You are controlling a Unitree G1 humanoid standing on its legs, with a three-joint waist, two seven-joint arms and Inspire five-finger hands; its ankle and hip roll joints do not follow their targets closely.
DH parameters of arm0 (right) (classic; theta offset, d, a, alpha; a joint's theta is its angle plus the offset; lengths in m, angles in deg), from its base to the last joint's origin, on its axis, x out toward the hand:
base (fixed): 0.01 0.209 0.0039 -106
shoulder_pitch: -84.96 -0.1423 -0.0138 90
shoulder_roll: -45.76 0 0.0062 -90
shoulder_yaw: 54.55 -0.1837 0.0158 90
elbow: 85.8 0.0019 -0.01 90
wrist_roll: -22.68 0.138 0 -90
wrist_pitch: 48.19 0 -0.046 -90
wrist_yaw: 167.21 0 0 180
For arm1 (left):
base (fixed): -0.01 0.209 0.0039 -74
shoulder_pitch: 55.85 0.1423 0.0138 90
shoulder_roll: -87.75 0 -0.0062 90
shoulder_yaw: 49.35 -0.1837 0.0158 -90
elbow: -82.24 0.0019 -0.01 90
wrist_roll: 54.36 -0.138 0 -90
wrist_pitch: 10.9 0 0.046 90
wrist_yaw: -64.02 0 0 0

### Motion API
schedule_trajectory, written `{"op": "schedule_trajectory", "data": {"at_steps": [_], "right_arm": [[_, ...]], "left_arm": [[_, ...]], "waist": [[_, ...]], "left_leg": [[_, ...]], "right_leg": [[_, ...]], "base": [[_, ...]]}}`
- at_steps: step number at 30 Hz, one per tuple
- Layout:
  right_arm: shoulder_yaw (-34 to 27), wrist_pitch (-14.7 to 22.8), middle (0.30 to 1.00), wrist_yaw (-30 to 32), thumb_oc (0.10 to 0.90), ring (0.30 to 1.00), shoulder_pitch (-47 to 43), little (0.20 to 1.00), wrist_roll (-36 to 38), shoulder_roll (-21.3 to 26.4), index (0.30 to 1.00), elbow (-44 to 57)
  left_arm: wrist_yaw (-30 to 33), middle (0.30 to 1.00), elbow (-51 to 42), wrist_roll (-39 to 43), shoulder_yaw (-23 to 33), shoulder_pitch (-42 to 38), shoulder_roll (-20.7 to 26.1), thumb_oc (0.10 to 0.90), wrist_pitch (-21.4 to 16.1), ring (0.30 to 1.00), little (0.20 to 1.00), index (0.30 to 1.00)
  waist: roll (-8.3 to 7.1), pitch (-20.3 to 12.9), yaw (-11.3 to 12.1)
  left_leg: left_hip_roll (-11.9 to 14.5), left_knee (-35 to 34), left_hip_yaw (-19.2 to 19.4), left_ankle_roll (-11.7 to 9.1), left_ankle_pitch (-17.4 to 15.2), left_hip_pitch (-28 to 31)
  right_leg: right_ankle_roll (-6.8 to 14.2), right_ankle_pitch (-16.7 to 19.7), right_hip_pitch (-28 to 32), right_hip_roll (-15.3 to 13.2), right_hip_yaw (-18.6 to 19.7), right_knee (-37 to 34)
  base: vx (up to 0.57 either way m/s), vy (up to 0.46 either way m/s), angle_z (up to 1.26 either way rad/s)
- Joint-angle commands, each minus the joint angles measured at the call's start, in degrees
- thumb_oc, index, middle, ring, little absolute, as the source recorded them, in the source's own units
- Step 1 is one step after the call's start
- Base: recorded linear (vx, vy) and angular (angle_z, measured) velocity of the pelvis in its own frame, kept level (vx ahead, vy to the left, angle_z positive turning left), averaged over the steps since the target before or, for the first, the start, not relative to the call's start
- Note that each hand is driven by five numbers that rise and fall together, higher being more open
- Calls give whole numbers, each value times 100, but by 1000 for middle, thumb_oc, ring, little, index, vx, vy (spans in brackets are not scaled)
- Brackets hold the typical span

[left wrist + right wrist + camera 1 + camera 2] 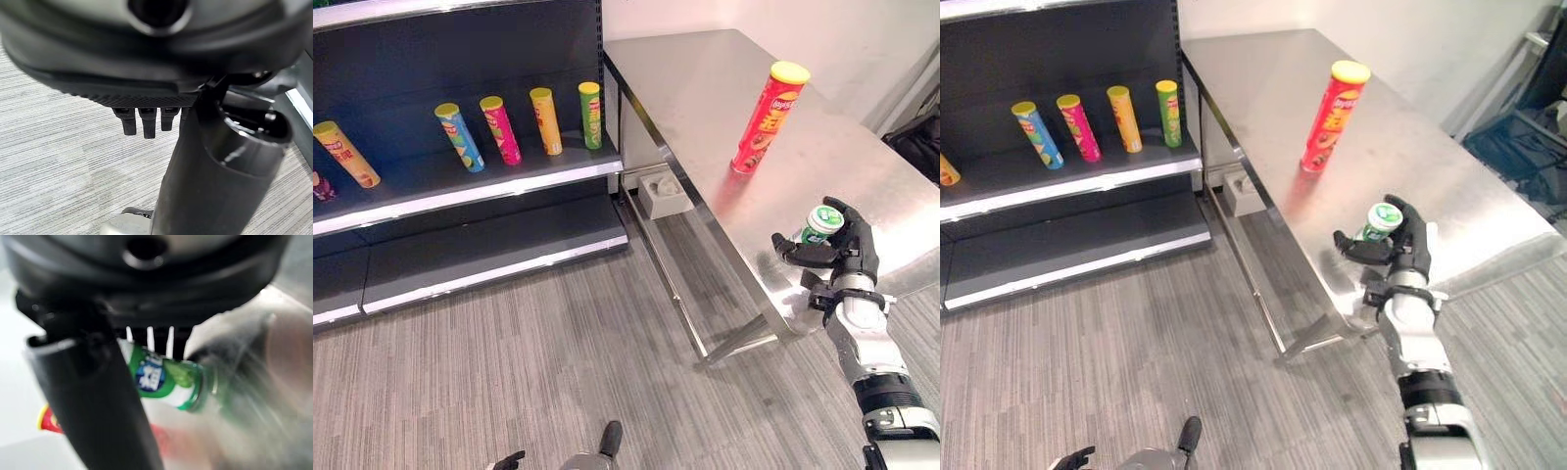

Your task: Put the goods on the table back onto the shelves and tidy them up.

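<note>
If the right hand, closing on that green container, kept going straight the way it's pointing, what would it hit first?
Probably the red chip can. The right hand, closing on the small green container, points up the steel table roughly toward that upright can. Depth is unclear, so it might pass beside it.

On the steel desk (705, 88) a red crisp tube (768, 117) stands upright. Nearer the desk's front edge, the right hand (837, 257) curls its fingers (800, 253) round a small green-and-white container (819, 223).
</note>
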Motion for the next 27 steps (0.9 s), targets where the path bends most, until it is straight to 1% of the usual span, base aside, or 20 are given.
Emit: {"op": "schedule_trajectory", "data": {"at_steps": [1, 8, 10, 13, 14, 15, 18, 20, 21, 23, 24, 25, 26, 27], "right_arm": [[35, 314, 300, -15, 400, 300, -480, 300, -215, 604, 300, 373], [-162, 319, 300, 11, 400, 300, -229, 300, -396, 716, 300, 586], [-249, 311, 300, 3, 400, 300, -133, 300, -453, 756, 300, 742], [-526, 388, 300, -126, 400, 300, 65, 300, -449, 938, 300, 1562], [-534, 382, 300, -126, 400, 300, 76, 300, -451, 936, 300, 1574], [-644, 450, 300, -206, 400, 300, 117, 300, -373, 978, 300, 1910], [-801, 563, 300, -347, 400, 300, 158, 300, -282, 1068, 300, 2421], [-928, 681, 300, -440, 400, 300, 142, 300, -170, 1170, 300, 2760], [-941, 676, 300, -443, 400, 300, 155, 300, -169, 1168, 300, 2771], [-981, 785, 300, -477, 400, 300, 39, 300, -50, 1247, 300, 2994], [-960, 883, 300, -519, 400, 300, -105, 300, 94, 1312, 300, 3179], [-960, 880, 300, -520, 400, 300, -107, 300, 95, 1312, 300, 3182], [-1020, 920, 300, -478, 400, 300, -166, 300, 93, 1394, 300, 3263], [-1066, 901, 300, -463, 400, 300, -183, 300, 75, 1467, 300, 3281]], "left_arm": [[152, 900, -17, 58, -267, -135, 283, 800, -53, 900, 900, 900], [188, 900, -49, 0, -199, -150, 292, 800, -56, 900, 900, 900], [203, 900, -46, -21, -153, -171, 302, 800, -46, 900, 900, 900], [180, 900, -147, -52, -22, -158, 350, 800, -31, 900, 900, 900], [180, 900, -149, -53, -24, -156, 351, 800, -29, 900, 900, 900], [162, 900, -177, -48, 13, -158, 363, 800, -35, 900, 900, 900], [106, 900, -256, -46, 43, -144, 385, 800, -49, 900, 900, 900], [43, 900, -340, -61, 42, -140, 407, 800, -67, 900, 900, 900], [42, 900, -342, -61, 37, -142, 410, 800, -65, 900, 900, 900], [19, 900, -451, -51, -2, -152, 421, 800, -88, 900, 900, 900], [39, 900, -581, 42, 16, -181, 446, 800, -116, 900, 900, 900], [39, 900, -585, 44, 18, -182, 445, 800, -112, 900, 900, 900], [39, 900, -638, 86, 13, -221, 451, 800, -125, 900, 900, 900], [24, 900, -716, 64, -7, -241, 454, 800, -135, 900, 900, 900]], "waist": [[54, -233, 217], [35, -255, 170], [28, -267, 124], [25, -312, 48], [26, -312, 50], [29, -328, 32], [23, -336, 33], [6, -307, 64], [6, -315, 53], [-1, -247, 100], [-22, -129, 158], [-22, -134, 135], [-31, 16, 153], [-42, 71, 131]], "left_leg": [[590, 47, 93, -395, -812, 477], [627, 47, 119, -404, -850, 525], [641, 47, 140, -410, -862, 551], [695, 47, 172, -449, -868, 618], [696, 47, 171, -450, -868, 620], [723, 47, 170, -481, -857, 622], [777, 47, 128, -545, -810, 594], [836, 47, 41, -649, -707, 489], [838, 47, 23, -654, -704, 476], [925, 47, -112, -755, -557, 303], [961, 47, -247, -786, -435, 96], [959, 47, -269, -789, -429, 81], [1014, 177, -145, -846, -350, -115], [1084, 308, 39, -864, -316, -261]], "right_leg": [[507, 155, -145, -461, -126, 36], [499, 146, -136, -458, -95, 36], [497, 142, -125, -447, -79, 36], [469, 116, -73, -411, -62, 36], [469, 116, -71, -410, -63, 36], [450, 102, -61, -388, -57, 36], [412, 74, -57, -330, -88, 36], [352, 30, -75, -237, -130, 36], [348, 28, -80, -233, -147, 36], [289, -16, -151, -121, -222, 36], [238, -49, -226, -33, -294, 36], [236, -52, -230, -31, -316, 36], [216, -103, -211, -47, -444, 36], [227, -84, -206, -90, -544, 36]], "base": [[13, 0, 3], [-2, -3, 2], [0, 0, 0], [-46, -60, -2], [-40, -62, 1], [-35, -56, 1], [-54, -85, 2], [-85, -110, 7], [-121, -138, 18], [-169, -148, 40], [-152, -104, 64], [-195, -91, 87], [-120, 10, 69], [-138, 62, 81]]}}
